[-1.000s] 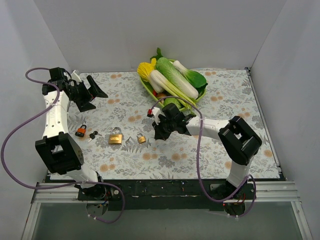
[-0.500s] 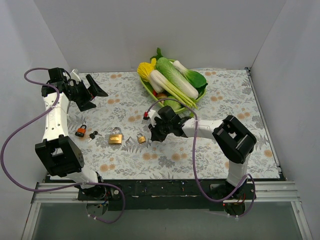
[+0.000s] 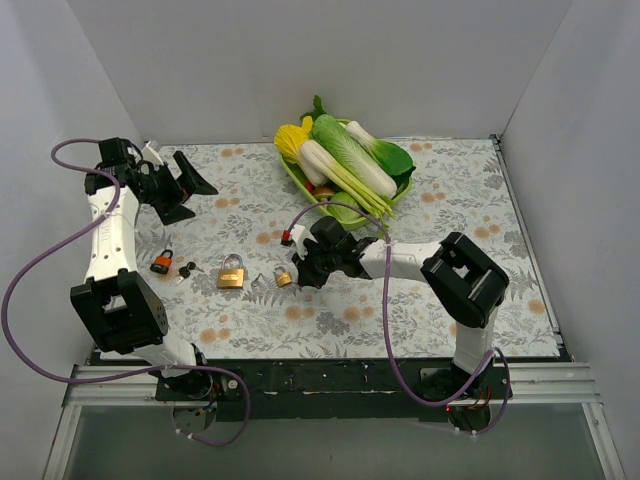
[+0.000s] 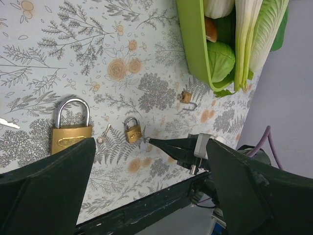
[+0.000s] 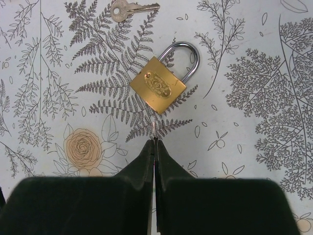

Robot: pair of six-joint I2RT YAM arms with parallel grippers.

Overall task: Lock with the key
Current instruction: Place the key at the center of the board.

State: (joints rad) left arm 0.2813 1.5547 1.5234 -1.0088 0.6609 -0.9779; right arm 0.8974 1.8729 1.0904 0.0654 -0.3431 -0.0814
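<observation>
Near the counter's (image 3: pixel 450 200) front-mid, the small padlock (image 5: pixel 158 84) lies flat. R hand (image 5: pixel 154 143) is pinched together on a thin key (image 5: pixel 154 128) (edge-on, hard to read), which meets the lock's base. A spare key (image 5: pixel 128 9) lies just left of the lock. L hand (image 3: pixel 197 200) hangs far left, spread wide, empty, well apart from the locks.

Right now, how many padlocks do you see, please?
3: an orange padlock left, a large brass padlock mid-table, a small brass padlock by the right gripper. A brass piece near the tray may be a fourth.
</observation>
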